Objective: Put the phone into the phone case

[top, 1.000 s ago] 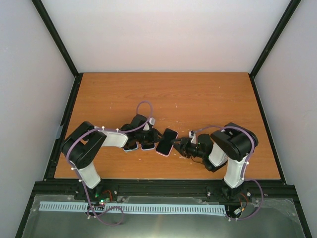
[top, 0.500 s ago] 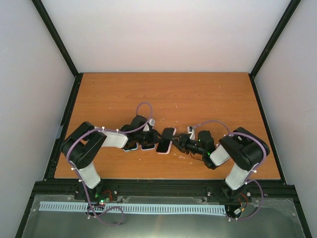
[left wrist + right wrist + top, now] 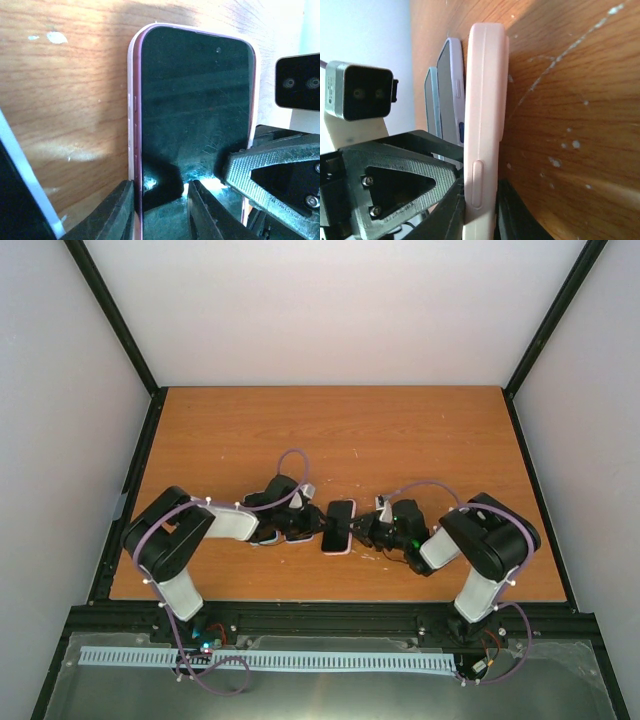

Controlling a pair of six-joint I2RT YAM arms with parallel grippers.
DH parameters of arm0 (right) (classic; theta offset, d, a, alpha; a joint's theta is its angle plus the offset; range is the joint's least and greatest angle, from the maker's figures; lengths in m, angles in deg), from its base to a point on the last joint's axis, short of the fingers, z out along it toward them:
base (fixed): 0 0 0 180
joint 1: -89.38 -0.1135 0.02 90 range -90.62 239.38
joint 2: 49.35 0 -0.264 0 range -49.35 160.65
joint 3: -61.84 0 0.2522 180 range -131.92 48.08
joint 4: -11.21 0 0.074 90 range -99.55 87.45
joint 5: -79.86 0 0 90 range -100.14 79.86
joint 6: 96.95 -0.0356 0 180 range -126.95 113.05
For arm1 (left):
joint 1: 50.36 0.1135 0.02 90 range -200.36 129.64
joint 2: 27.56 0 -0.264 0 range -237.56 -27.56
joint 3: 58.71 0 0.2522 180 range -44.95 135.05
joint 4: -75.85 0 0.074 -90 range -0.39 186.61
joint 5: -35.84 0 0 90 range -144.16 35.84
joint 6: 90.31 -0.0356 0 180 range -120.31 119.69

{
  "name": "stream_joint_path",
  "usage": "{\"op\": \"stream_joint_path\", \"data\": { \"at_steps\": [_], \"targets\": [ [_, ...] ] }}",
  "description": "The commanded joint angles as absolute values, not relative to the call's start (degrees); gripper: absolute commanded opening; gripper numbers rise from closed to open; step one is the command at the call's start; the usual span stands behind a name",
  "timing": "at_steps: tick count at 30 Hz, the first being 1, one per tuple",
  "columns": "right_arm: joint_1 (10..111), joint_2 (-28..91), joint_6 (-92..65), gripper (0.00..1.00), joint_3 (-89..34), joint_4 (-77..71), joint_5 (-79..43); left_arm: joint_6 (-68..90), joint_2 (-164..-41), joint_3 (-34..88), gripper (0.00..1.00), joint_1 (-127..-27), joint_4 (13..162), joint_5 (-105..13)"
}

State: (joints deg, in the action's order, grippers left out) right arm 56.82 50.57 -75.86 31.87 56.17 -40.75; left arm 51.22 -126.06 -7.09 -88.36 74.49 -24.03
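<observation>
The phone sits with its dark screen inside the pink phone case, low over the bench between the two arms. We cannot tell if it rests on the wood or hangs just above it. The right end effector is clamped on the long edge of the case, one finger on each face. The fingers of the left end effector stand a little apart over the left long side of the screen, and we cannot tell whether they press on it. The pink rim follows the far end and one long side of the screen, and the near corners are in view, clear of the fingers. We judge that the main danger is a corner which is not fully seated. If the right end effector lets go while such a corner is out, the soft rim can spring back and push the phone out again. A second danger is the narrow grip on the edge. A push from the left side can turn the case between the right fingers, or make it slip onto the bench. Two more phone-like things lie just beside the left arm, so a wide movement there can knock them. The two end effectors are also very near each other and can collide.
</observation>
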Motion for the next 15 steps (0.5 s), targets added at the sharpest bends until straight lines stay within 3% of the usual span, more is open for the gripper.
{"op": "stream_joint_path", "data": {
  "at_steps": [1,7,12,15],
  "targets": [
    [56.16,46.63,-70.64,0.10,30.31,50.47,-39.13,51.56,-122.28,-6.94,0.31,-89.95,75.53,-21.48],
    [56.34,42.96,-69.59,0.07,31.33,52.59,-42.61,51.42,-113.93,-8.64,0.46,-86.18,77.51,-20.69],
    [56.42,42.02,-73.00,0.06,32.11,61.98,-49.71,50.86,-103.81,-12.07,0.72,-81.35,78.02,-17.24],
    [56.47,41.81,-76.09,0.05,32.79,69.36,-53.42,49.73,-98.44,-12.75,0.81,-79.28,79.46,-14.70]
  ]
}}
